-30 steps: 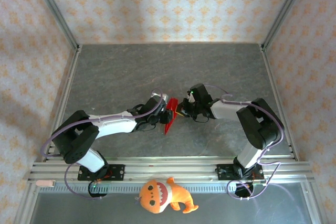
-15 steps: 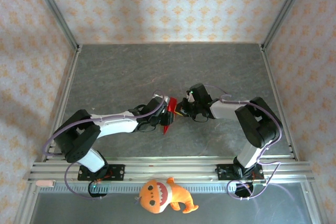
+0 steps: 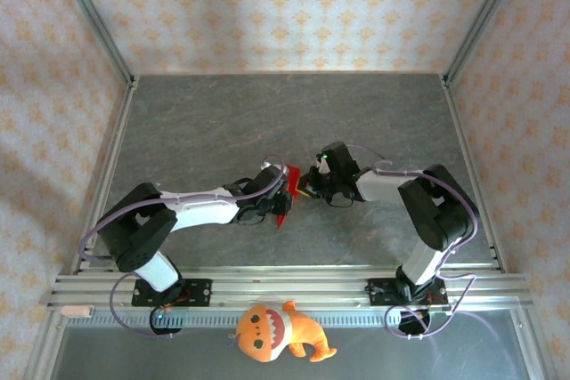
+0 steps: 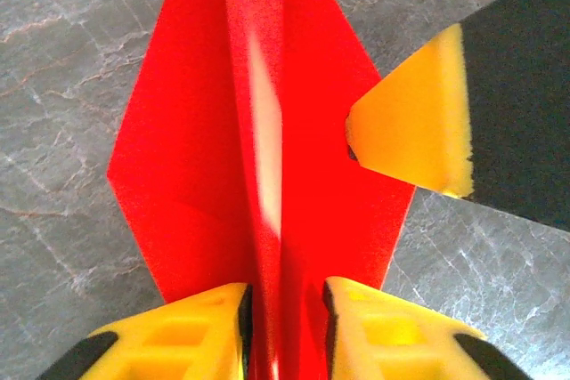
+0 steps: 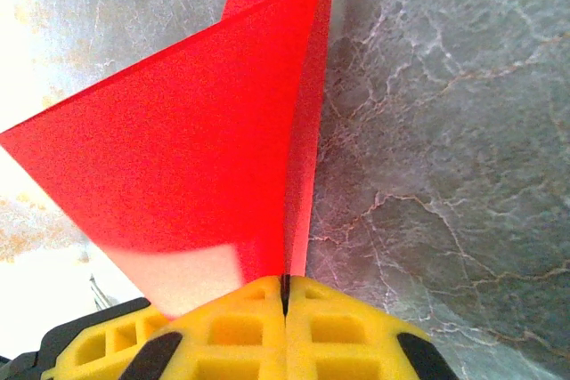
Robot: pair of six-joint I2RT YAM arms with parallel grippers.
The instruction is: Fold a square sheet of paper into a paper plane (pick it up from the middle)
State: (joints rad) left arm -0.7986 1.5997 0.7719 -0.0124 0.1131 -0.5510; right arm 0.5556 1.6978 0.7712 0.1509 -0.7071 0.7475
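Red paper (image 4: 196, 157) inside left tool (image 4: 283, 300) and right tool (image 5: 285, 289)

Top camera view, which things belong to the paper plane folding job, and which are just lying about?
Part of the job: folded red paper; left gripper, jaws astride its centre ridge; right gripper, jaws shut on it.
Lying about: orange plush toy with white teeth, down by the arms' base rail.
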